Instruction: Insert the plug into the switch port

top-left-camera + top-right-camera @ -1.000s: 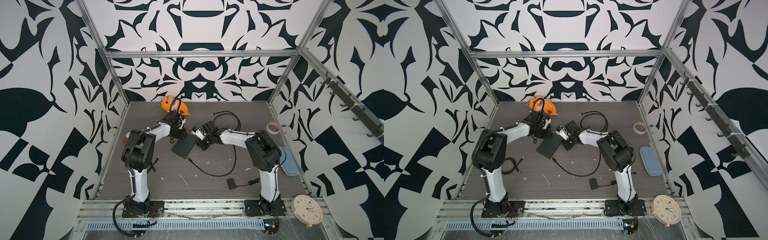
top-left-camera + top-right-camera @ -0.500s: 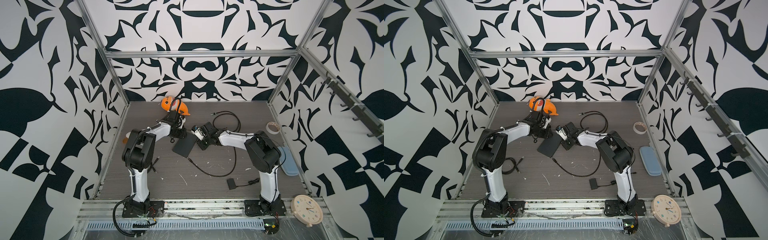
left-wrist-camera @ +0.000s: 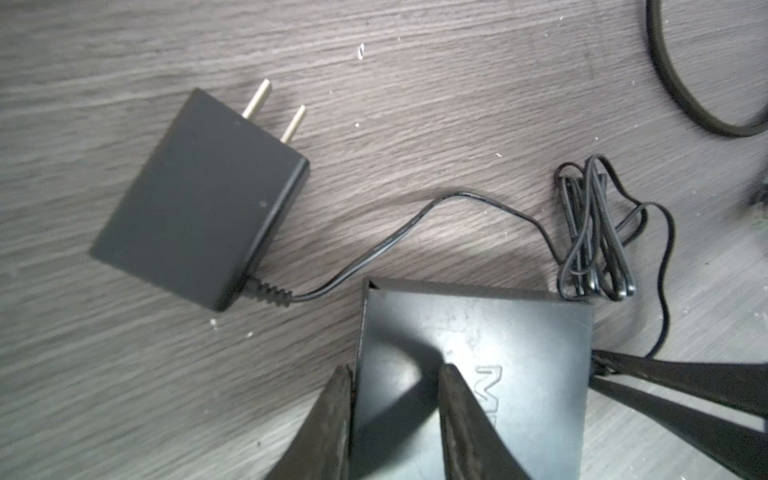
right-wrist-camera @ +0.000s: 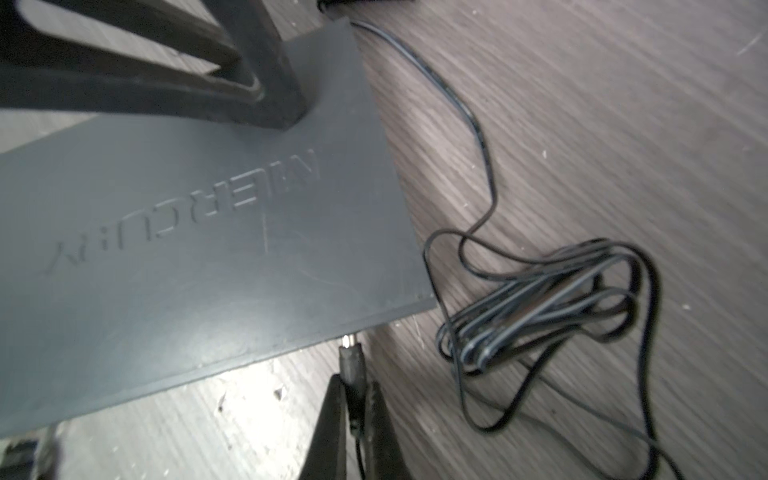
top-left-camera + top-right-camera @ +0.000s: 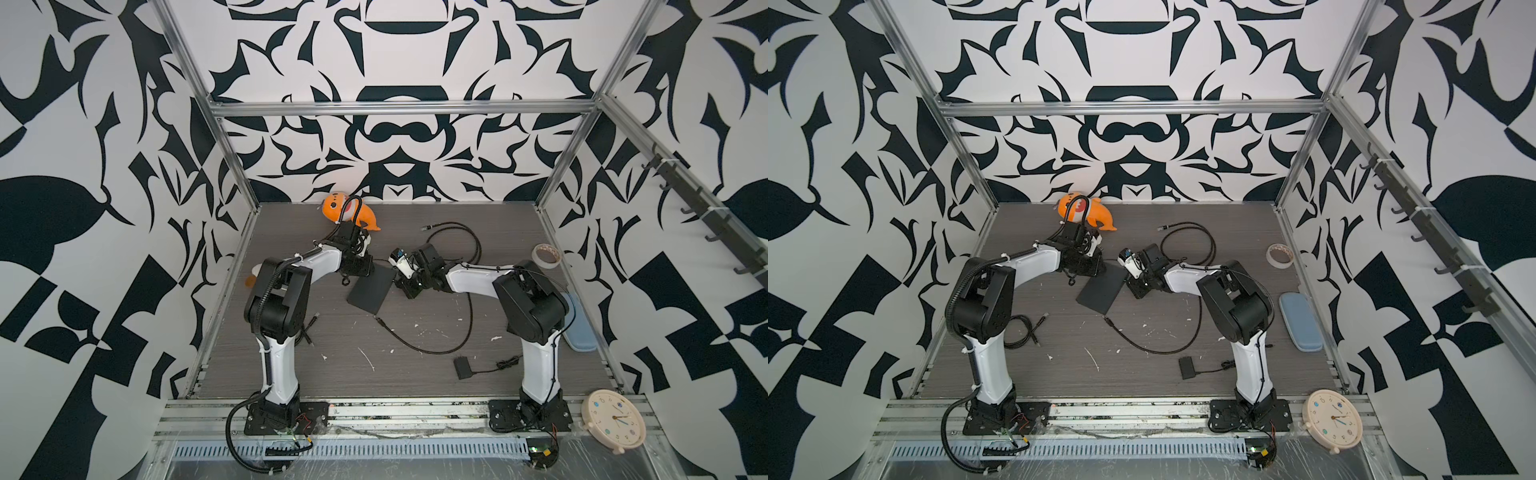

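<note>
both top views: black switch (image 5: 371, 289) (image 5: 1101, 291) mid-counter, long axis slanting far-right to near-left; left gripper (image 5: 371, 268) at its far end, right gripper (image 5: 397, 280) beside its right edge; plug too small to see.
left wrist: left gripper (image 3: 395, 370) clamped on the switch (image 3: 519, 332) edge; adapter (image 3: 199, 199) prongs point away from the switch.
right wrist: right gripper (image 4: 353, 395) closed on plug (image 4: 351, 357), axis along the fingers, tip at the switch (image 4: 208, 249) edge; coiled cord (image 4: 540, 299) beside the switch corner; embossed "mercury".
</note>
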`<state>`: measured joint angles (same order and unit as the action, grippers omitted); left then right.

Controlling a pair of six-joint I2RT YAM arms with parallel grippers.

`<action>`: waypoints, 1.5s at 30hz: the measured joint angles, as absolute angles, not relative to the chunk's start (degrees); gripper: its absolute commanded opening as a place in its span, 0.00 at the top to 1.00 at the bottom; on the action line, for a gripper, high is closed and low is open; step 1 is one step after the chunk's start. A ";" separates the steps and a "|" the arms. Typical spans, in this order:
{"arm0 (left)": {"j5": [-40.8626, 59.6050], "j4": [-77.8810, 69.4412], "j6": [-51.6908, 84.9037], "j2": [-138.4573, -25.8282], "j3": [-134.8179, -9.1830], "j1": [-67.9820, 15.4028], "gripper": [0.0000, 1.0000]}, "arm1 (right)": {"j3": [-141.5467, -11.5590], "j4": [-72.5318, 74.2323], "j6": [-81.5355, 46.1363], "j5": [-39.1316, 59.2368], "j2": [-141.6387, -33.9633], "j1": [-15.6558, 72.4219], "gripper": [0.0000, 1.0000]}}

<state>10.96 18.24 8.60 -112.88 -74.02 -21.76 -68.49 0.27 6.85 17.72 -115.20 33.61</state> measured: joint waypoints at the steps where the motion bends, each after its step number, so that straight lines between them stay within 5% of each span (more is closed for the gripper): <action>1: 11.07 18.33 8.91 -112.88 -74.02 -21.76 0.63 | -68.49 0.14 6.98 18.72 -115.22 33.19 0.94; 18: 8.60 26.11 13.15 -112.99 -77.47 -21.89 0.48 | -69.56 -2.63 7.40 28.01 -116.36 29.76 0.94; 45: 15.81 26.44 2.87 -120.18 -85.76 -20.16 0.55 | -69.38 5.52 -2.02 21.91 -118.02 32.99 0.92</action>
